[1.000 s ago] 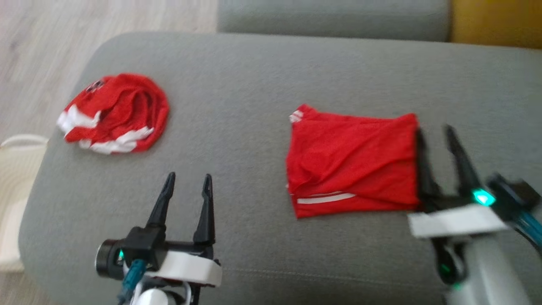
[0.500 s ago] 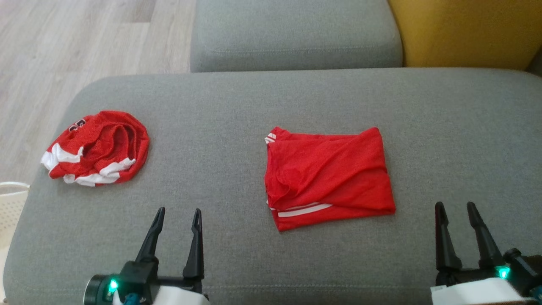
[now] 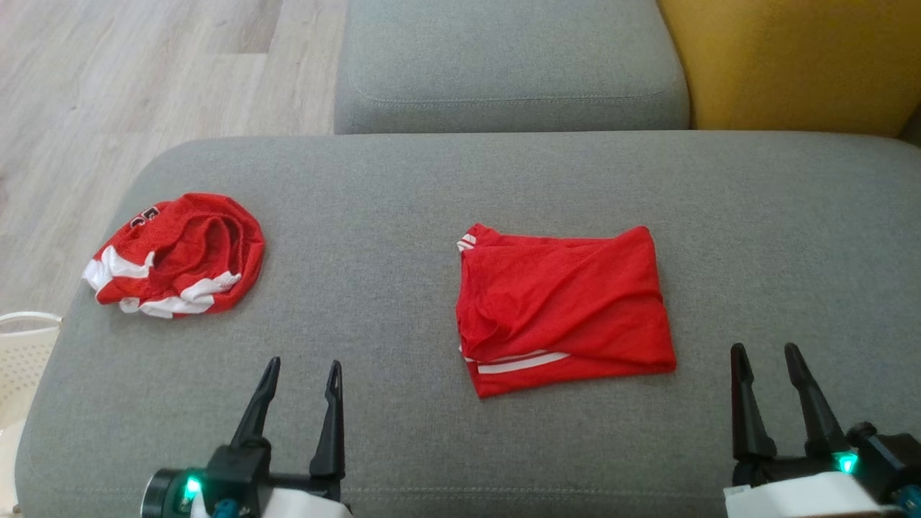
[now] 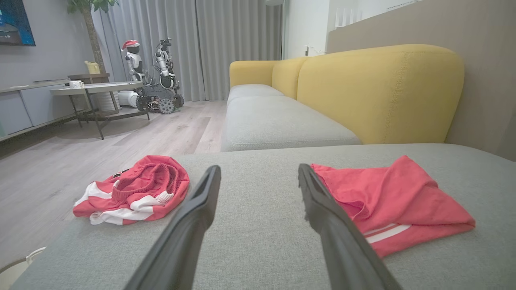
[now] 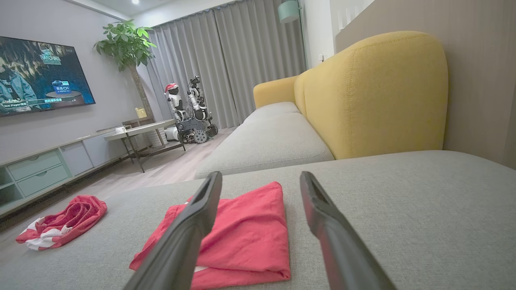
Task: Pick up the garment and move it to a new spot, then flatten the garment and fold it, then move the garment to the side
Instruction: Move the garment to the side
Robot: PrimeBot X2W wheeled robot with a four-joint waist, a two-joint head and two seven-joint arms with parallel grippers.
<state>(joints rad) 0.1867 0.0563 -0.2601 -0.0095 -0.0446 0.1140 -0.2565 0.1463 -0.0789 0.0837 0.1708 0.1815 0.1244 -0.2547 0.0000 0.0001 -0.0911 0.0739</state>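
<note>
Garment (image 3: 565, 309) lies folded ahead, between left gripper (image 3: 304, 364) and right gripper (image 3: 764, 349), both spread empty, probably since folding's done.

A wide grey seat (image 3: 403, 187) takes the lower part of the head view. Behind its far edge lies a second grey cushion (image 3: 504, 65), with a yellow backrest (image 3: 791, 65) at the right of it. A pale wooden floor (image 3: 129, 86) runs along the seat's left edge, and a white perforated basket (image 3: 21, 360) stands by its near left corner. In the right wrist view a lit television (image 5: 40, 76) hangs above a low cabinet (image 5: 36, 171). Near them are a tall leafy plant (image 5: 127, 44), a table (image 5: 137, 129), grey curtains (image 5: 242, 60) and another robot on wheels (image 5: 196, 129).
</note>
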